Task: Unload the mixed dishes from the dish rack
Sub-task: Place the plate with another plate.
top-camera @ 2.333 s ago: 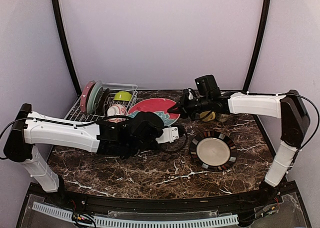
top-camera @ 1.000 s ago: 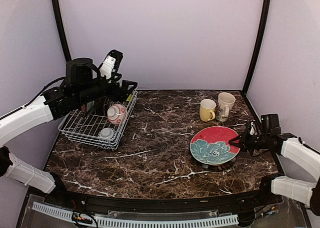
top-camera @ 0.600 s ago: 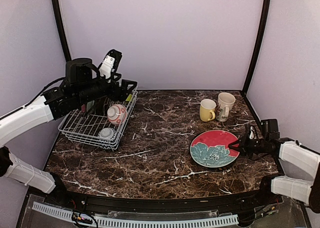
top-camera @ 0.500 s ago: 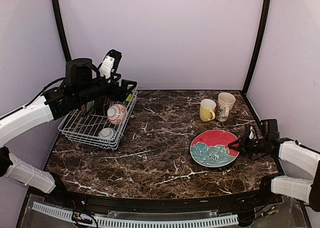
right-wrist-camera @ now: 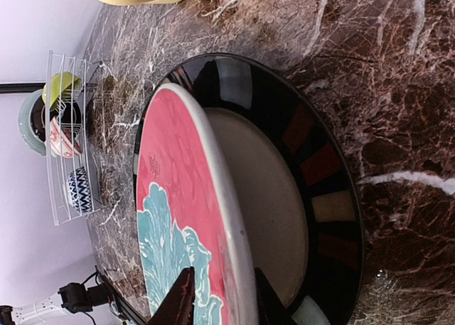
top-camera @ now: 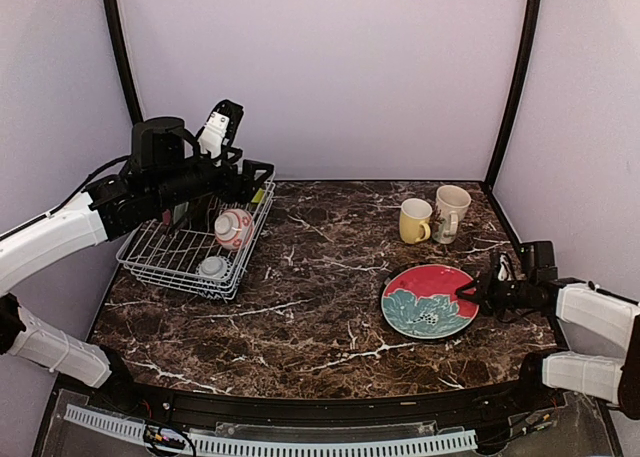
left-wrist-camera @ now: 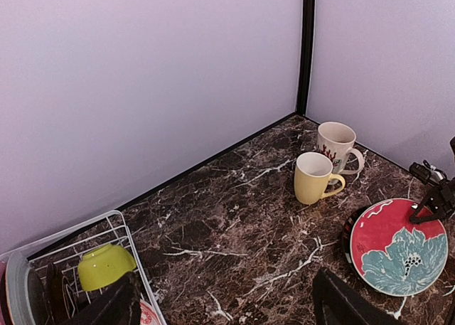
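Note:
The red floral plate (top-camera: pixel 428 299) (right-wrist-camera: pixel 170 197) lies tilted on the black plate (right-wrist-camera: pixel 313 168) at the front right. My right gripper (top-camera: pixel 468 295) (right-wrist-camera: pixel 220 289) is low at its right rim, the jaws slightly open with one finger over and one under the rim. Raised over the dish rack (top-camera: pixel 180 257) (left-wrist-camera: pixel 121 229), my left gripper (top-camera: pixel 255 177) (left-wrist-camera: pixel 227 311) stands open and empty. In the rack are a red-and-white bowl (top-camera: pixel 233 227), a striped small bowl (top-camera: pixel 212 267), a lime-green bowl (left-wrist-camera: pixel 105 264) and upright plates (right-wrist-camera: pixel 32 122).
A yellow mug (top-camera: pixel 414 220) (left-wrist-camera: pixel 313 177) and a cream patterned mug (top-camera: pixel 451 211) (left-wrist-camera: pixel 336 144) stand side by side at the back right. The walls close in behind and on both sides.
The red floral plate has come down onto the black plate and the right jaws have parted a little at its rim. The left arm has moved up and its jaws have opened.

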`<state>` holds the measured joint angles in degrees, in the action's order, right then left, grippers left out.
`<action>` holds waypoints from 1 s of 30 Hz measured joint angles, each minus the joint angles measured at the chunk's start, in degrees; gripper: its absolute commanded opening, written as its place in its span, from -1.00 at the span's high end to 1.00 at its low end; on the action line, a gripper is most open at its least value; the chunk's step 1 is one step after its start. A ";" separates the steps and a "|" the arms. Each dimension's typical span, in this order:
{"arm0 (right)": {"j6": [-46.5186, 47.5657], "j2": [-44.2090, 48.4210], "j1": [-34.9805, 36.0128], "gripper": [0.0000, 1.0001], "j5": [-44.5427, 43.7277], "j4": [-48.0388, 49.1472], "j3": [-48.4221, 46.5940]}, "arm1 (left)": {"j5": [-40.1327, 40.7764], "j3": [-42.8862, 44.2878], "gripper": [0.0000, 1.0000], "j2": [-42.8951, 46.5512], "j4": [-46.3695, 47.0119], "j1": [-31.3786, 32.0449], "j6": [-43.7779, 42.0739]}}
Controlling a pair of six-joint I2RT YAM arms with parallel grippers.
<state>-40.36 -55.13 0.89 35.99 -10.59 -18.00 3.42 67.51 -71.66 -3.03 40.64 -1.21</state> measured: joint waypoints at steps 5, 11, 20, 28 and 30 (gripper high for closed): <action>1.25 0.00 0.13 0.19 -2.12 -3.78 -1.81 | 0.00 0.00 -0.64 0.00 0.02 0.00 0.00; 1.90 -2.16 2.58 -0.20 -6.14 -9.68 -6.12 | 0.00 -0.02 -0.65 0.00 0.00 0.00 0.00; 3.45 -6.73 8.74 -0.70 -14.38 -17.16 -13.81 | 0.07 -0.02 -0.64 0.35 -0.02 0.00 -0.09; 3.61 -6.58 8.96 -0.83 -18.97 -21.35 -15.04 | 0.24 -0.02 -0.64 0.94 -0.02 0.00 -0.11; 3.58 -5.49 8.96 -0.84 -20.24 -22.12 -15.23 | 0.26 -0.02 -0.64 1.05 -0.04 0.00 -0.11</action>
<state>-36.77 -60.62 9.85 15.75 -32.71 -33.23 3.68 67.48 -70.61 -3.07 40.64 -1.32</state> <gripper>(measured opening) 0.911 0.823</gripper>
